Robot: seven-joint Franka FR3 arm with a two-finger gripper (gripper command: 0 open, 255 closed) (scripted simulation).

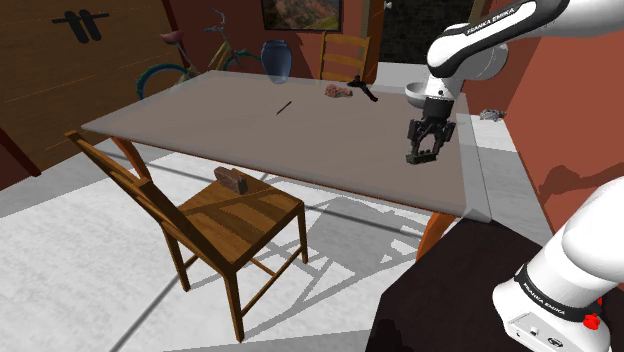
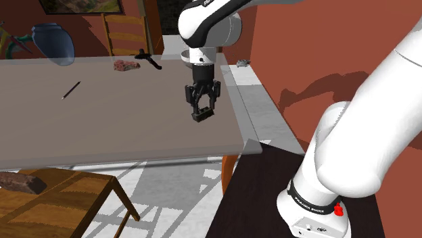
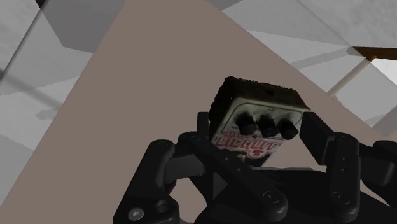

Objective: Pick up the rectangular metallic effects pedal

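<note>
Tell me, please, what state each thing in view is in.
claw, shut on the effects pedal
effects pedal, held above the table
blue vase, upright on the table
dark stick, lying flat on the table
wooden chair, upright, brown block on seat

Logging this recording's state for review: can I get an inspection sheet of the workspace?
Surface: grey-brown table.
Job's things: effects pedal, knobbed, clasped, apparently above the tabletop.
Clutter: blue vase, thin stick, pinkish lump and black tool at the far end; brown block on the wooden chair.
Grippers: gripper, fingers shut on the pedal.
Cables: nothing seen.
Surroundings: bicycle, red walls, second chair.
</note>
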